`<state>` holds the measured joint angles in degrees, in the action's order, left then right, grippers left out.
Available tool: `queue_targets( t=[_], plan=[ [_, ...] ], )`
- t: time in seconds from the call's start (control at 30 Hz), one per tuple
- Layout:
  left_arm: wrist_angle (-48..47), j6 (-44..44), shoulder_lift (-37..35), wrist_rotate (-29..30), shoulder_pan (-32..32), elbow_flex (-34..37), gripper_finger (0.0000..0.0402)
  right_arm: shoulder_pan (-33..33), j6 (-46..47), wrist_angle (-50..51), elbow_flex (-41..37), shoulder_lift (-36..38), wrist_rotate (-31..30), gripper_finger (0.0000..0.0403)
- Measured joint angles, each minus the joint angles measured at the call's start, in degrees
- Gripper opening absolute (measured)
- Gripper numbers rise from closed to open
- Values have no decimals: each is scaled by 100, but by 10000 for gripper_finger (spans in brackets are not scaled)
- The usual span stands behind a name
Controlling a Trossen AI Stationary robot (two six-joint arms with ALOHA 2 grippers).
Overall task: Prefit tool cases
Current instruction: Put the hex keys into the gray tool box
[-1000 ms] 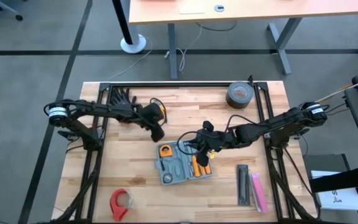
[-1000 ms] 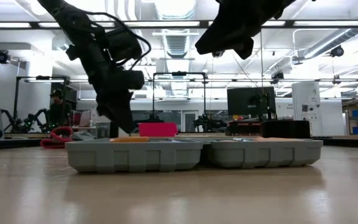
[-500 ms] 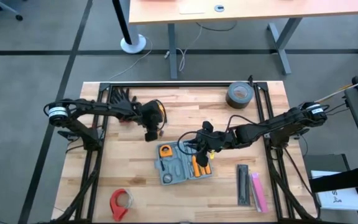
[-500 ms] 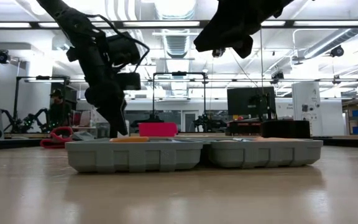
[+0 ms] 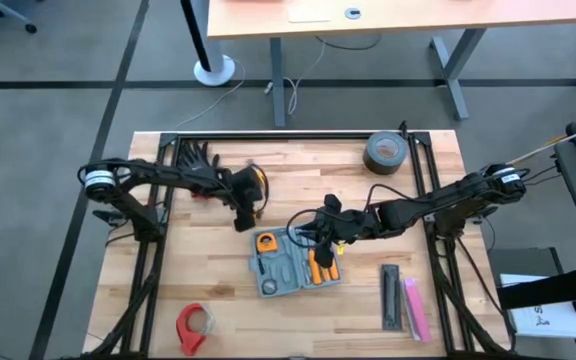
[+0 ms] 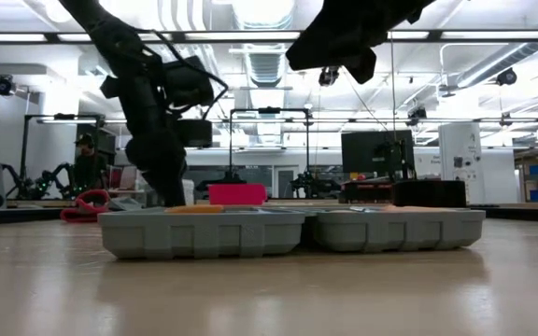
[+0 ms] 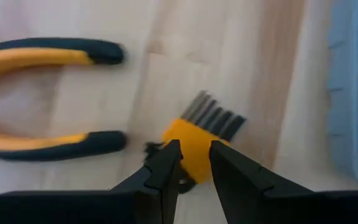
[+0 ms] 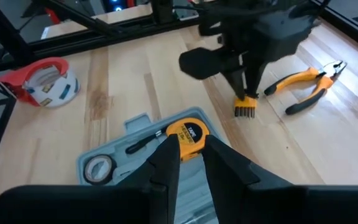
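The blue-grey tool case (image 5: 293,265) lies open on the wooden table, with a yellow tape measure (image 8: 187,132) and orange-handled tools in its tray. To its far left, a small orange bit holder (image 7: 194,146) with dark bits (image 7: 213,115) rests on the wood beside orange-and-black pliers (image 8: 308,84). My left gripper (image 7: 193,152) reaches down onto the holder and is shut on it. My right gripper (image 8: 191,144) hovers above the case's far edge (image 5: 313,232). Its fingers are slightly apart, with nothing between them. My left gripper pinches the bit holder's orange body (image 7: 191,140) between its two fingers, at the end away from the bits. The fingers come from above, slanting steeply down (image 8: 247,93). The holder lies flat on the table, its bits pointing away from the fingers.
A dark tape roll (image 5: 385,152) sits at the far right. A red tape dispenser (image 5: 194,325) is at the near left. Black (image 5: 392,297) and pink (image 5: 415,308) bars lie right of the case. Black frame rails run along the table's left, right and far edges.
My left gripper has sunk toward the table and rolled about its own axis, coming down onto the bit holder beside the pliers. The case and its tools have not moved.
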<state>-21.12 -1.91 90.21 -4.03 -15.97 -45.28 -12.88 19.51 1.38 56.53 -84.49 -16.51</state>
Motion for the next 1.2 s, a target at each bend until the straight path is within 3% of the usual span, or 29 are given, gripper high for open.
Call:
queue_targets(
  t=[0.33,0.67,1.03,1.2],
  plan=[
    [-71,16,286,9,514,-33,93,-50,23,7,0,0,20,44],
    [-1190,310,-16,-9,540,-14,93,-50,45,7,0,0,20,57],
    [-1480,796,-278,-124,557,-322,93,-63,40,11,0,0,20,44],
    [-1706,1226,-293,376,557,-507,93,-74,34,7,0,0,17,51]
  ],
)
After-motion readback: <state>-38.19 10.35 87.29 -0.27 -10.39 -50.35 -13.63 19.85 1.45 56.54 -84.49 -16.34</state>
